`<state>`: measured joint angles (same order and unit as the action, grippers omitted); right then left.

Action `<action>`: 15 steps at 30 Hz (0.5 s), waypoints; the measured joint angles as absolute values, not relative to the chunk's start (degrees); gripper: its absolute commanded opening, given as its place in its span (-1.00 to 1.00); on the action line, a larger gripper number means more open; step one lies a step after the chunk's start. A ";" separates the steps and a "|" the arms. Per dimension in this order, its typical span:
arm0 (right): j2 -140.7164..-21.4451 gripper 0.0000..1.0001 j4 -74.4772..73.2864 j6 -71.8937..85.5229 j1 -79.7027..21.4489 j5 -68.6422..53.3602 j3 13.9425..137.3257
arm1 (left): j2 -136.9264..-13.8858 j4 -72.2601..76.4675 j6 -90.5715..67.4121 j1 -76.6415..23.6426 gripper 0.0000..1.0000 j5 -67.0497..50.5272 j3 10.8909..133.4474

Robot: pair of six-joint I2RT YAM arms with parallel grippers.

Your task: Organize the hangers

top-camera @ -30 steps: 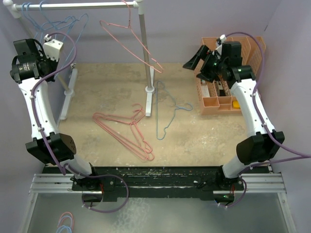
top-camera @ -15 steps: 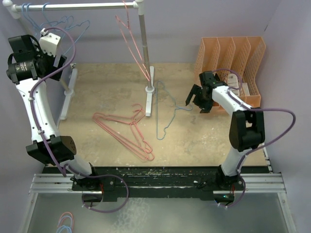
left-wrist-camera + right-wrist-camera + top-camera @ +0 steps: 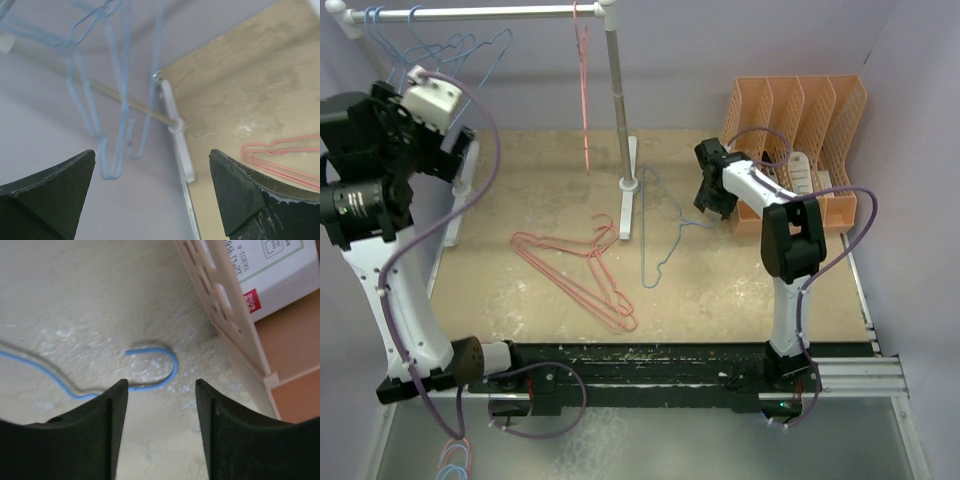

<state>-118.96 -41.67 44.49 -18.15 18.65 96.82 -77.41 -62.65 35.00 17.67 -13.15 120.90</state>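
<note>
Several light blue hangers (image 3: 430, 45) hang at the left end of the white rack's rod, and they dangle in front of the left wrist view as blue hangers (image 3: 122, 100). My left gripper (image 3: 152, 152) stands wide open and empty below them, seen from the top as the left gripper (image 3: 445, 140). One pink hanger (image 3: 584, 80) hangs edge-on near the pole. Pink hangers (image 3: 580, 270) and one blue hanger (image 3: 660, 225) lie on the table. My right gripper (image 3: 710, 192) is low over that hanger's hook (image 3: 170, 362), the gripper (image 3: 161, 382) open with nothing between its fingers.
The white rack has a rod (image 3: 490, 12), a pole (image 3: 617, 100) and a foot (image 3: 628, 200) mid-table, with another foot (image 3: 177, 130) at the left. The orange file holder (image 3: 800, 110) stands close right of my right gripper, its slotted wall (image 3: 225, 305) holding a white box (image 3: 275, 270).
My right arm came down from the file holder to the blue hanger's hook, its jaws narrowing. The left arm lifted toward the camera. The pink hanger on the rod swung edge-on.
</note>
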 measured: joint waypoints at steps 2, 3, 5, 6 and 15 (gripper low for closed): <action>-120.70 -0.11 -42.22 44.86 -17.96 20.10 96.88 | -73.97 -62.43 35.86 12.95 0.98 -12.49 117.64; -121.49 -0.12 -42.52 44.88 -17.93 20.67 96.92 | -72.62 -62.43 36.25 10.61 0.98 -12.21 115.59; -123.20 -0.11 -43.27 44.99 -17.89 21.93 97.49 | -70.59 -62.63 36.80 7.46 0.98 -11.57 112.36; -123.81 -0.11 -43.44 44.99 -17.87 22.31 97.84 | -70.22 -62.67 36.99 6.83 0.98 -11.14 111.33; -126.04 -0.01 -42.89 43.83 -17.89 24.25 99.39 | -71.33 -62.70 36.84 -0.25 0.98 -9.89 103.39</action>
